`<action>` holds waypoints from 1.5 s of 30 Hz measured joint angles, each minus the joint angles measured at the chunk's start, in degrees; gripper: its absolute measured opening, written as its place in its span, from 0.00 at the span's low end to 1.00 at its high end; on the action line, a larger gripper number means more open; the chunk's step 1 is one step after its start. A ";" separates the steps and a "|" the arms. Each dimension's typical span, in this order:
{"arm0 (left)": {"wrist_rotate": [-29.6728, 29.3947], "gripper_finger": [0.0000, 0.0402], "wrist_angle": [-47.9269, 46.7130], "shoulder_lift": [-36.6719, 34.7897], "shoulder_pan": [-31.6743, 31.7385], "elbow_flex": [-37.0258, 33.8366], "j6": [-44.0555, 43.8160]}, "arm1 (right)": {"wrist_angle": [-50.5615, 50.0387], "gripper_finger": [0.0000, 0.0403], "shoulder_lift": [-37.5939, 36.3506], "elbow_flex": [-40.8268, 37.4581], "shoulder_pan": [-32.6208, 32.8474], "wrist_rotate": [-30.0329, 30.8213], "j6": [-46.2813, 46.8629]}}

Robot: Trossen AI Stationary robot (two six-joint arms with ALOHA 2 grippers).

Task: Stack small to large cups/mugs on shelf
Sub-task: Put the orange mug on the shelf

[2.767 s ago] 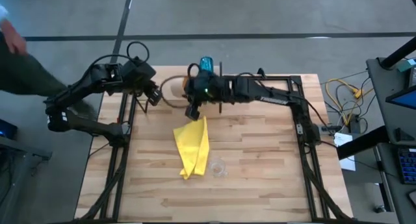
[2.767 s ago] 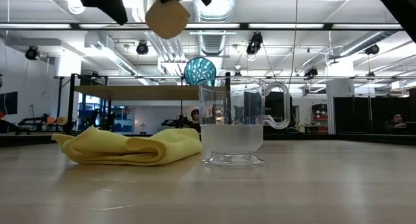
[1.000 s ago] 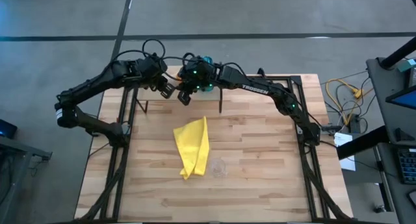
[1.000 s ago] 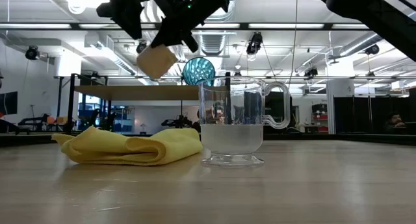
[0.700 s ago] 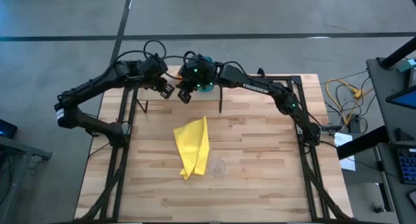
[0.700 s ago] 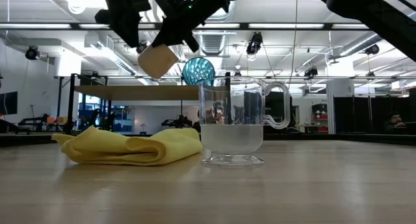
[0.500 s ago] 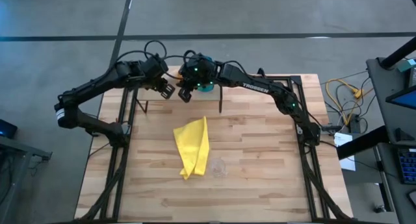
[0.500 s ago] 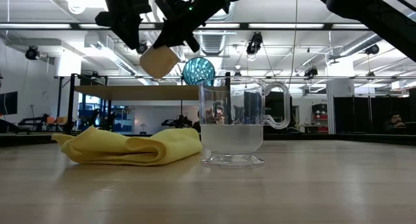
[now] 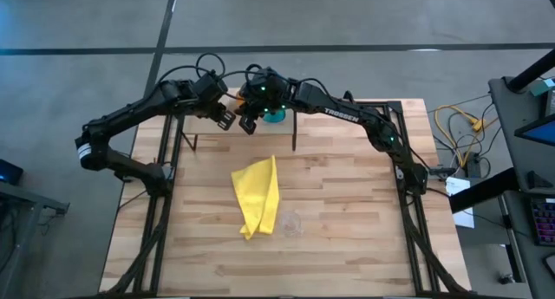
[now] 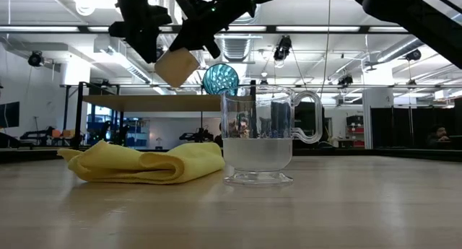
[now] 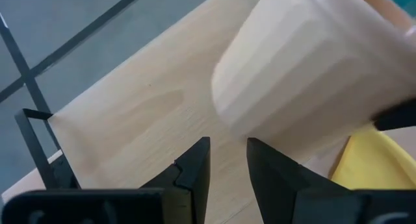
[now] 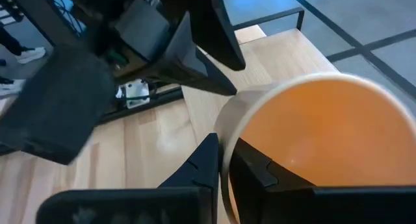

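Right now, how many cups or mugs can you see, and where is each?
3. The orange mug is held in the right gripper above the shelf; the teal tumbler stands on it; the clear glass is beside the yellow cloth.

The left gripper [image 11: 226,160], its two dark fingers [image 11: 195,165] nearly together with a narrow gap, points at a cream-sided mug [image 11: 312,68] tilted above the pale wooden shelf [image 11: 130,113] (an orange rim shows at one corner), with yellow cloth [image 11: 377,165] beyond.
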 joint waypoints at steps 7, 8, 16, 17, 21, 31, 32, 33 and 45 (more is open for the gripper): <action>0.78 0.22 2.19 0.11 0.56 -1.93 -0.17 | -0.18 0.07 -0.02 0.00 -0.06 -0.18 -0.52; 0.80 0.22 2.61 0.11 0.56 -1.93 -0.17 | -0.17 0.07 -0.02 0.00 -0.13 -0.18 -0.52; 0.86 0.22 3.46 0.90 0.93 -1.93 -0.11 | -0.31 0.07 -0.02 0.00 -0.17 -0.10 -0.69; 0.86 0.22 3.53 0.96 0.93 -1.93 -0.11 | -0.31 0.07 -0.02 -0.02 -0.21 -0.03 -0.70; 0.86 0.22 3.62 1.02 1.13 -2.00 -0.02 | 0.16 0.07 0.30 -0.02 -0.26 -0.12 -0.31; 1.37 0.22 4.50 1.99 2.33 -4.11 0.99 | 0.83 0.07 2.24 -0.13 -0.44 -0.02 0.36; 1.47 0.22 4.67 1.99 2.49 -4.44 1.07 | 0.89 0.07 2.28 -0.13 -0.51 0.06 0.36; 1.86 0.22 5.08 1.97 2.66 -4.76 1.14 | 0.86 0.07 2.35 -0.13 -0.53 0.08 0.36; 5.51 0.22 7.90 1.90 5.11 -5.40 3.01 | 1.51 0.07 2.38 -0.13 -1.29 -0.22 1.45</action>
